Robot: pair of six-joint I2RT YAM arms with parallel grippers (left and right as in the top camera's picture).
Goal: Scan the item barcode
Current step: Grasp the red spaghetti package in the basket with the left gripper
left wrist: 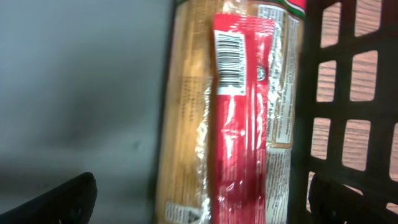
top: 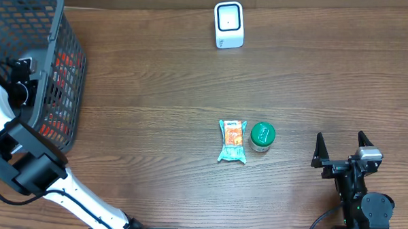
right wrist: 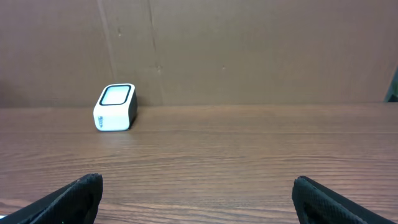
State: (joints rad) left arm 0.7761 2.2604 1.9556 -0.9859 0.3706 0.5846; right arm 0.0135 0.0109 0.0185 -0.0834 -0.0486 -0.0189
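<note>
Jaws apart, our left gripper [left wrist: 202, 199] hovers over the red packet [left wrist: 239, 124] in the basket [top: 57, 28], whose length runs away between our fingers.

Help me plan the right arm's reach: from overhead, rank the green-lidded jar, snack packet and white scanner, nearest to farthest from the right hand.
1. Green-lidded jar, to the left of the right hand.
2. Snack packet, left of the jar.
3. White scanner, far back, centre.
</note>
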